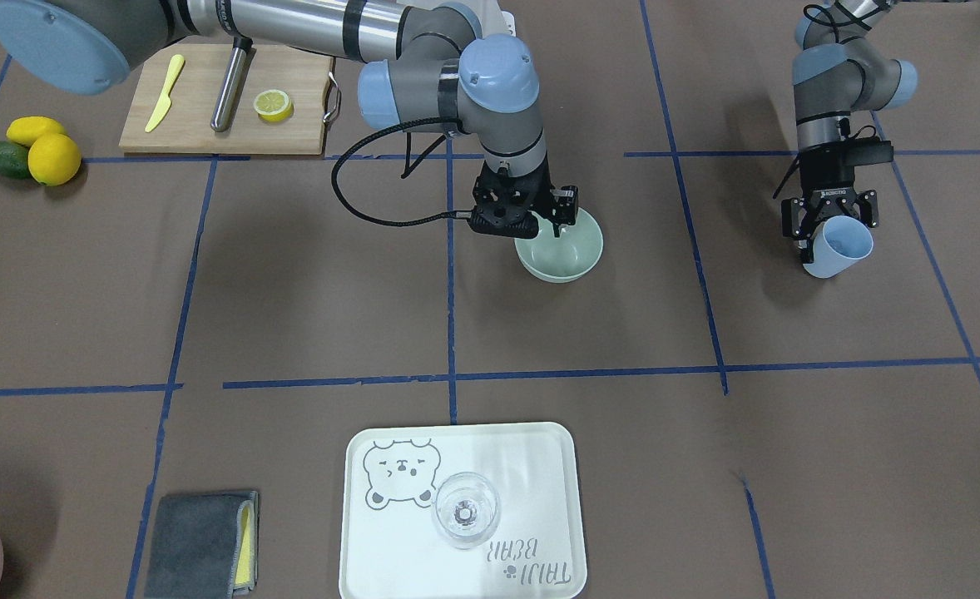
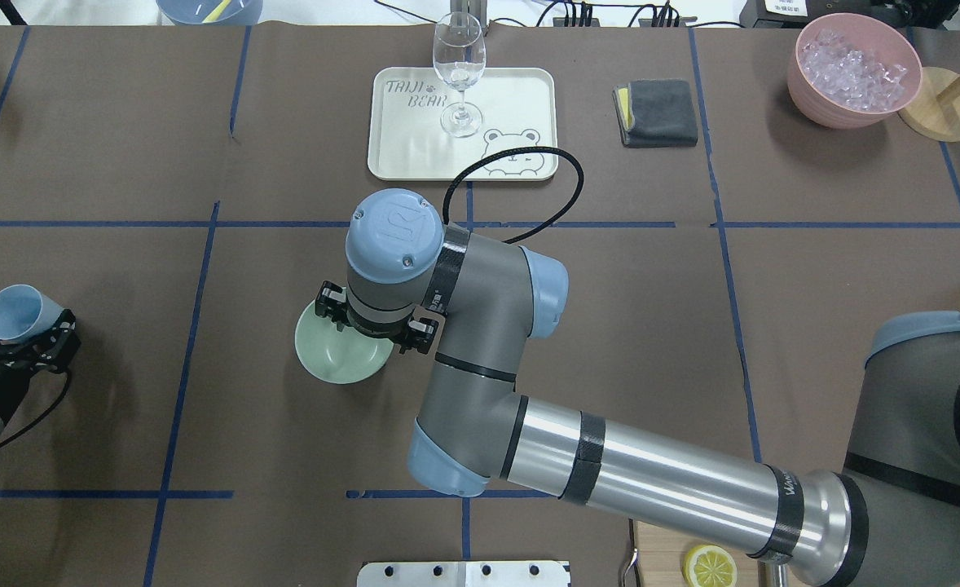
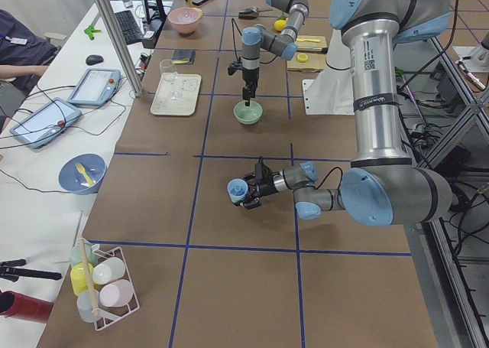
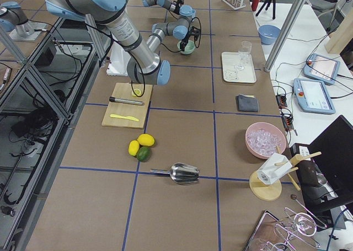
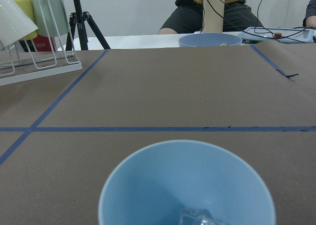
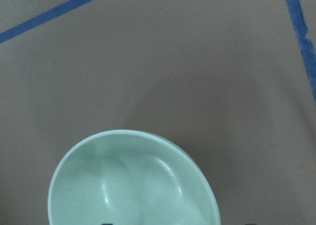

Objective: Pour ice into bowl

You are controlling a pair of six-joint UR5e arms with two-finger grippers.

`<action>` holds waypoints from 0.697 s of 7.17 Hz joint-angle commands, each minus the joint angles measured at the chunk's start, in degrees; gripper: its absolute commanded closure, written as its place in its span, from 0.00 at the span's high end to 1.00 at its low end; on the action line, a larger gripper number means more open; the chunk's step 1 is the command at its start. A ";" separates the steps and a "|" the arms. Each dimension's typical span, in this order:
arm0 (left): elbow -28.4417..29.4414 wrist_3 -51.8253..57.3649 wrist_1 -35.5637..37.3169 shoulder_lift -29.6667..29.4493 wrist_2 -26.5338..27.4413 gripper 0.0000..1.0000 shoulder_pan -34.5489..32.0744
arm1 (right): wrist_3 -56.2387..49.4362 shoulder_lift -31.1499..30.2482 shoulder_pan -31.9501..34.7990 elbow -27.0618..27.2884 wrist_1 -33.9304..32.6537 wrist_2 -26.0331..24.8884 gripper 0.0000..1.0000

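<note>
The pale sage-green bowl (image 1: 575, 256) stands near the table's middle and looks empty in the right wrist view (image 6: 133, 185). My right gripper (image 1: 551, 221) hangs over it, jaws open and astride its rim. My left gripper (image 1: 827, 229) is open around a light blue cup (image 1: 844, 246), standing upright on the table well to the bowl's side. The overhead view shows the cup (image 2: 14, 314) far left of the bowl (image 2: 335, 359). A few clear ice cubes (image 5: 200, 217) lie in the cup (image 5: 187, 180).
A white tray (image 1: 390, 566) with a wine glass (image 1: 465, 509) and a grey cloth (image 1: 199, 545) lie across the table. A cutting board (image 1: 207, 125), lemons (image 1: 53, 158) and a pink tub (image 2: 814, 102) of ice lie on my right. A cup rack (image 5: 34, 32) stands past the cup.
</note>
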 commanded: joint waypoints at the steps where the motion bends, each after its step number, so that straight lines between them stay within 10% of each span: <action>1: -1.36 9.17 -6.12 -0.44 -1.79 0.00 -3.21 | -0.26 -1.60 2.67 7.04 -5.46 1.15 1.00; 5: -9.88 27.76 -12.16 -0.43 -3.39 0.00 -6.92 | -4.81 -21.16 6.46 29.11 -8.50 1.51 1.00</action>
